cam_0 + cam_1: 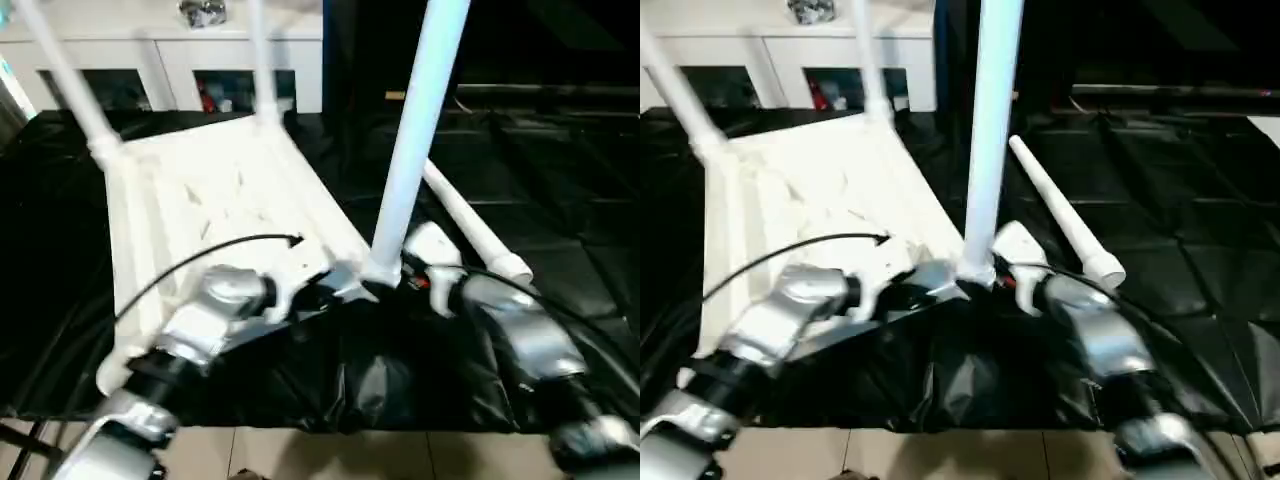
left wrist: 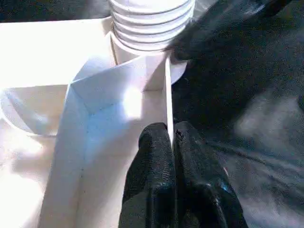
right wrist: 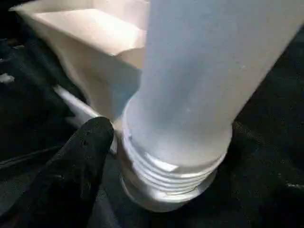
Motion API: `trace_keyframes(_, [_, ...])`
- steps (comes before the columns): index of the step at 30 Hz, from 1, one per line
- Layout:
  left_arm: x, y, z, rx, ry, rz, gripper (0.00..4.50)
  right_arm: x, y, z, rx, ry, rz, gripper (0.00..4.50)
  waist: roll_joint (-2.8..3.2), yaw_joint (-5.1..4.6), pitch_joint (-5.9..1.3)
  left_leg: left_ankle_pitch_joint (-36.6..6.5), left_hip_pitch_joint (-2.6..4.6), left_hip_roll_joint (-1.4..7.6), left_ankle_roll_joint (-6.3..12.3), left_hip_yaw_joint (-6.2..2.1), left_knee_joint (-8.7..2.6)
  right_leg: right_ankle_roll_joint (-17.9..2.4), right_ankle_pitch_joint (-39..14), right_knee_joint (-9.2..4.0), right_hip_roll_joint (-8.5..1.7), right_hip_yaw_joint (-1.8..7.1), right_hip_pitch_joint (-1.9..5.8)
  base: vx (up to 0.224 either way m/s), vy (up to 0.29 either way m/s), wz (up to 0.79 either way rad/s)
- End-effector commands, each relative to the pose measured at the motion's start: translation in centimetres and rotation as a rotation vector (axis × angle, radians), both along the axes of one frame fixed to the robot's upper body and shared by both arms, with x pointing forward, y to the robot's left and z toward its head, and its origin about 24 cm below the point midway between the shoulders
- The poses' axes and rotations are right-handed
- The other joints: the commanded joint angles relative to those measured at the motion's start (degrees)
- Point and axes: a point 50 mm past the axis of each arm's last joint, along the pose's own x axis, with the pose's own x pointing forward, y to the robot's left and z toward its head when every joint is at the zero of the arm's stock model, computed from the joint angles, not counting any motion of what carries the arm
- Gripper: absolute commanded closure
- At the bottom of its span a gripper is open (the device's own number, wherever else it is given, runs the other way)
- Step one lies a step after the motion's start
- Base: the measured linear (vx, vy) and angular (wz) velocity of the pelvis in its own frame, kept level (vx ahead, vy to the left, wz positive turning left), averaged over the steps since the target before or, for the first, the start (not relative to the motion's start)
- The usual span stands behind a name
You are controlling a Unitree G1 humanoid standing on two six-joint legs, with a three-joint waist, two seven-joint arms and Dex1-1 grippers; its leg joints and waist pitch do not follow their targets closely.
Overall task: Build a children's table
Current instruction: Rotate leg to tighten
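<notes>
L end effector [image 2: 172,142] pinching white tabletop [image 1: 215,195] rim, ribbed underside up

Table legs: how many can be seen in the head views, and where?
4: two far legs upright in the tabletop's far corners, one near leg upright at its near-right corner, one loose leg lying on the black cover.

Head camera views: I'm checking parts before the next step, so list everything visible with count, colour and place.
Tabletop: one, white, upside down on the black work table.
Fitted legs: three, white, upright in corner sockets; two far, one near, between the grippers.
Loose leg: one, white, lying on the cover right of the tabletop.
Work table cover: one, black, wrinkled.
Cabinet: one, white, behind the table.
Left gripper: black fingers shut on the tabletop's thin side wall.
Right gripper: one black finger beside the near leg's threaded base.
</notes>
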Motion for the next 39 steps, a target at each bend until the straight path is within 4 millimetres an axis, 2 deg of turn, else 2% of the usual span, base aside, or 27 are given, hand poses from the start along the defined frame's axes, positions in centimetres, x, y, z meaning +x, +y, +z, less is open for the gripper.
trace_keyframes(1, [-0.5, -1.4, 1.4, -0.051, -0.045, -0.125, 4.50, -0.3, 0.2, 0.5, 0.003, 0.000, 0.041, 0.67, -0.40, -0.18, -3.52, -13.26, 1.16, 1.22, 2.77, 0.25, -4.09, -13.50, -7.78, -4.02, -1.31, 0.81, 2.43, 0.000, 0.000, 0.00])
trace_keyframes(5, [-0.7, -1.0, 1.2, -0.030, -0.036, -0.158, 4.50, -0.5, -0.1, 0.7, -0.013, 0.007, 0.061, 0.67, -0.48, 0.18, -3.52, -12.45, 1.20, 1.24, 2.60, 0.26, -4.07, -13.50, -7.02, -3.93, -1.29, 0.84, 2.42, 0.000, 0.000, 0.00])
trace_keyframes(13, [-1.0, -0.8, 1.0, -0.017, -0.024, -0.174, 4.50, -0.2, 0.0, 0.6, -0.032, 0.010, 0.051, 0.67, -0.50, 0.19, -3.66, -11.49, 1.09, 1.14, 2.32, 0.21, -3.98, -13.46, -6.13, -3.69, -1.34, 0.78, 2.59, 0.000, 0.000, 0.00])
trace_keyframes(14, [-1.0, -0.8, 1.0, -0.016, -0.024, -0.174, 4.50, -0.2, 0.1, 0.6, -0.031, 0.011, 0.051, 0.83, -0.49, 0.18, -3.66, -11.27, 1.05, 1.17, 2.35, 0.19, -4.00, -13.48, -5.85, -3.66, -1.36, 0.77, 2.62, 0.000, 0.000, 0.00])
trace_keyframes(17, [-1.1, -0.8, 0.9, -0.011, -0.024, -0.176, 4.50, -0.1, 0.2, 0.5, -0.024, 0.014, 0.051, 0.83, -0.61, 0.20, -3.68, -10.61, 1.04, 1.10, 2.72, 0.28, -3.87, -13.75, -4.82, -3.58, -1.30, 0.78, 2.62, 0.000, 0.000, 0.00])
trace_keyframes(19, [-1.1, -0.8, 0.9, -0.009, -0.024, -0.175, 4.50, -0.1, 0.3, 0.5, -0.020, 0.016, 0.052, 1.17, -0.54, 0.24, -3.68, -10.65, 1.10, 1.11, 2.73, 0.28, -3.85, -13.77, -5.11, -3.61, -1.31, 0.77, 2.60, 0.000, 0.000, 0.00])
trace_keyframes(28, [-1.2, -0.7, 0.5, 0.006, -0.018, -0.169, 4.50, -0.3, 0.8, 0.1, 0.022, 0.028, 0.027, 1.74, -0.55, 0.14, -3.70, -10.50, 1.03, 1.05, 2.59, 0.26, -3.83, -13.81, -4.87, -3.53, -1.30, 0.75, 2.68, 0.000, 0.000, 0.00])
trace_keyframes(32, [-0.4, -1.5, 0.5, -0.011, -0.042, -0.059, 4.50, 0.4, 1.5, -0.6, 0.093, 0.024, -0.114, 1.78, -0.49, -0.23, -3.57, -11.79, 1.04, 1.06, 1.82, 0.31, -3.94, -13.59, -7.18, -3.72, -1.39, 0.83, 2.41, 0.000, 0.000, 0.00])
trace_keyframes(33, [0.0, -2.0, 0.4, -0.024, -0.048, 0.003, 4.50, 0.7, 2.0, -0.9, 0.123, 0.029, -0.177, 1.78, -0.78, -0.38, -3.56, -12.07, 1.02, 1.03, 1.38, 0.30, -4.00, -13.27, -8.31, -3.85, -1.38, 0.81, 2.45, 0.000, 0.000, 0.00])
trace_keyframes(35, [0.6, -2.9, 0.3, -0.033, -0.054, 0.100, 4.50, 1.5, 2.8, -1.6, 0.169, 0.046, -0.307, 1.78, -0.75, -0.62, -3.54, -12.42, 1.07, 0.99, 0.64, 0.24, -4.08, -12.96, -9.71, -3.94, -1.41, 0.81, 2.36, 0.000, 0.000, 0.00])
trace_keyframes(37, [0.8, -3.3, 0.3, -0.036, -0.054, 0.135, 4.50, 1.8, 3.1, -1.9, 0.183, 0.057, -0.364, 1.78, -0.85, -1.29, -3.43, -14.48, 0.93, 0.79, -0.23, 0.04, -4.28, -11.69, -13.80, -4.36, -1.42, 0.73, 2.45, 0.000, 0.000, 0.00])
trace_keyframes(39, [1.3, -4.4, 0.2, -0.048, -0.058, 0.233, 4.50, 2.7, 3.9, -2.5, 0.196, 0.082, -0.526, 1.78, -0.74, -1.63, -3.51, -14.07, 0.77, 0.69, -0.13, 0.04, -4.20, -11.48, -13.35, -4.37, -1.42, 0.77, 2.40, 0.000, 0.000, 0.00])
